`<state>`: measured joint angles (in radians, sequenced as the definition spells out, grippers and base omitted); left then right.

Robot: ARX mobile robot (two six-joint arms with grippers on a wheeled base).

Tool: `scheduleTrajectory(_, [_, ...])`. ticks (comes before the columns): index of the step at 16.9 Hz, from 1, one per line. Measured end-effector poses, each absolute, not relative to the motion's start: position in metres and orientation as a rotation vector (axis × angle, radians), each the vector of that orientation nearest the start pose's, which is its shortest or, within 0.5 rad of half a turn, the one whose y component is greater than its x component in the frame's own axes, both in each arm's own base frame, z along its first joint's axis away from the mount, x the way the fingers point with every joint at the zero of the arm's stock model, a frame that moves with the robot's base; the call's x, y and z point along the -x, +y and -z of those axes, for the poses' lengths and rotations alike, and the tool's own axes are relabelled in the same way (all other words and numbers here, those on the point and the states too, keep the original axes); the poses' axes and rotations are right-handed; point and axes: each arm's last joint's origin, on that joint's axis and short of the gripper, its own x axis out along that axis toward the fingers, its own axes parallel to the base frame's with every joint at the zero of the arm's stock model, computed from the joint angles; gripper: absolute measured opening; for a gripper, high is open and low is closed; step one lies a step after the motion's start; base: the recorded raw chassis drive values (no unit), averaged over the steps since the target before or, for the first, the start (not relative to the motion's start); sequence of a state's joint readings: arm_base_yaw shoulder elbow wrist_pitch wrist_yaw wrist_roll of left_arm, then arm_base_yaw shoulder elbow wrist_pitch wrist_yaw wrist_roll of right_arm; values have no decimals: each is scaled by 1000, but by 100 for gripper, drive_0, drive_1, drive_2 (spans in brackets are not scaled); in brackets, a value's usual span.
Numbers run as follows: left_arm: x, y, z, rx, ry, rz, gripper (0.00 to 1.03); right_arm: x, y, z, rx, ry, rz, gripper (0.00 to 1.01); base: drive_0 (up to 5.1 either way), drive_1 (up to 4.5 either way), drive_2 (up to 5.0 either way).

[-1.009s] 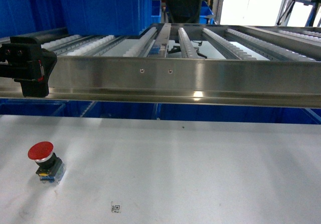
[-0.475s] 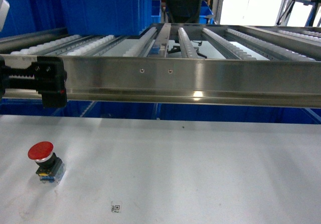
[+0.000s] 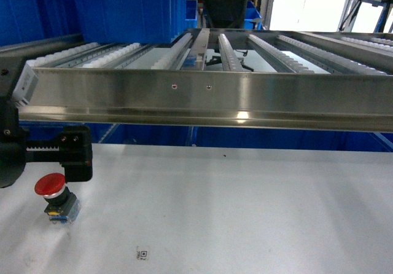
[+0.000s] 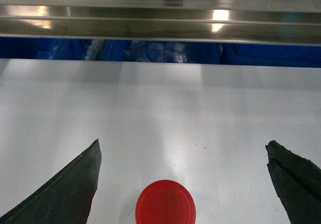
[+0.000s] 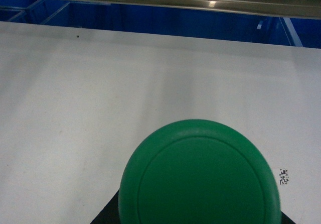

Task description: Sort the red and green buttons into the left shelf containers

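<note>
The red button (image 3: 49, 185) stands upright on the white table at the front left. My left gripper (image 3: 77, 157) hangs just behind and above it. In the left wrist view its red cap (image 4: 165, 204) lies between the spread fingers, touching neither, so my left gripper (image 4: 184, 143) is open. The green button (image 5: 199, 176) fills the lower half of the right wrist view, with dark fingers (image 5: 108, 216) showing under its cap; my right gripper (image 5: 198, 220) is shut on it and is out of the head view. Two deep blue bins (image 3: 129, 16) (image 3: 27, 19) sit on the shelf's left rollers.
A steel shelf rail (image 3: 209, 96) crosses the whole head view above the table's far edge, with roller lanes behind it. More blue bins (image 3: 276, 137) sit under the shelf. A small printed tag (image 3: 142, 254) lies on the table near the front.
My left gripper has dropped from shelf-rail height down to just above the red button and shifted a little right. The red button has not moved.
</note>
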<state>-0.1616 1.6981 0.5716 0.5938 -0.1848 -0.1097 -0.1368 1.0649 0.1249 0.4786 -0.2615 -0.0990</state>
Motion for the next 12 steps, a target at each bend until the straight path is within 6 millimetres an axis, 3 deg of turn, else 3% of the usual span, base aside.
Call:
scheduleTrajectory(2, [-296,-43,-105,34,578,-79,98,-170,-16,-129,6,446,-145,26,0,0,0])
scheduleTrajectory(12, [-305,-53,-78,48,678,-104,98,-170,-16,-129,6,446,-145,26,0,0,0])
